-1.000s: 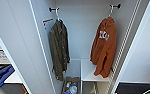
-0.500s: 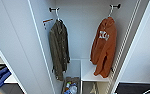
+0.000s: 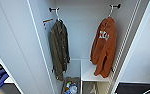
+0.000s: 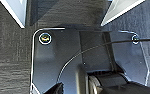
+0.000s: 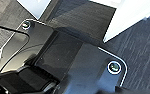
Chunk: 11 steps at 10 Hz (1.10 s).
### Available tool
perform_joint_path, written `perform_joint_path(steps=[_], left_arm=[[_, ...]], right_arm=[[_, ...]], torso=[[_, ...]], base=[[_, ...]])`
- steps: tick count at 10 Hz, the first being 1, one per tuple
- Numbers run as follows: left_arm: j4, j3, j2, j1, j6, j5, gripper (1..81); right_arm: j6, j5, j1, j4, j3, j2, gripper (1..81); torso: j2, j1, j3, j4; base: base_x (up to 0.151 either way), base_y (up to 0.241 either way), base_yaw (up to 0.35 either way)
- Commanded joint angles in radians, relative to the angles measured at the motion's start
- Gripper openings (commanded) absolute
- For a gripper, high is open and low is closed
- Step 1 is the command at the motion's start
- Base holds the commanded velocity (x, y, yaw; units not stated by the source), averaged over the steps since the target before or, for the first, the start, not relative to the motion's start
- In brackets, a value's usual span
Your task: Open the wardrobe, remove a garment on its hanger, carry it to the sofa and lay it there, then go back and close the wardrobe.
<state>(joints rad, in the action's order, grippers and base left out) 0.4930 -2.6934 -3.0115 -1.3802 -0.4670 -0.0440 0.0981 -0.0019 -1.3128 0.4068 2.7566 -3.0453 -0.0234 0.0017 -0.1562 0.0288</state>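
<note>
**Wardrobe stood open, orange garment not yet taken**

Nearest, both wrist views looked down on dark carpet (image 4: 6, 50) and the white lower edges of the doors (image 5: 131, 17); both tools were wide open. The head view gave what the wrist views lacked: the wardrobe (image 3: 76, 30) interior. Low down sat a bin of small items (image 3: 70, 87) beside a white shelf (image 3: 91, 72). Farther back the olive jacket (image 3: 59, 52) hung on the left, and the rust-orange garment (image 3: 104, 47) hung on the right by its white hanger (image 3: 111, 10) from a dark peg (image 3: 116, 6), close to the right side wall. The likely risks: reaching for the wrong coat, the hook catching on its peg, or the long hem snagging the shelf.
</note>
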Motion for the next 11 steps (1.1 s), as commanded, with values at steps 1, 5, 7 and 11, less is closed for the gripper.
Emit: perform_joint_path(steps=[1,5,7,11], left_arm=[[0.041,-0.013,-0.014,0.02,0.01,0.052,81.1],[0.041,-0.013,-0.026,0.019,0.011,0.047,81.1],[0.039,-0.014,-0.018,0.02,0.013,0.05,81.1],[0.041,-0.014,-0.021,0.023,0.016,0.052,81.1]], right_arm=[[0.149,-0.035,0.105,0.167,0.032,-0.031,81.1],[0.304,0.056,0.166,0.467,0.073,-0.089,81.1],[0.338,0.16,0.212,0.535,0.078,-0.1,81.1],[0.402,0.217,0.331,0.518,0.13,-0.184,81.1]], torso=[[0.0,0.0,0.0,0.0],[0.0,0.0,0.0,0.0],[0.0,0.0,0.0,0.0],[0.0,0.0,0.0,0.0]], base=[[0.0,0.0,0.0],[0.0,0.0,0.0],[0.0,0.0,0.0],[0.0,0.0,0.0]])
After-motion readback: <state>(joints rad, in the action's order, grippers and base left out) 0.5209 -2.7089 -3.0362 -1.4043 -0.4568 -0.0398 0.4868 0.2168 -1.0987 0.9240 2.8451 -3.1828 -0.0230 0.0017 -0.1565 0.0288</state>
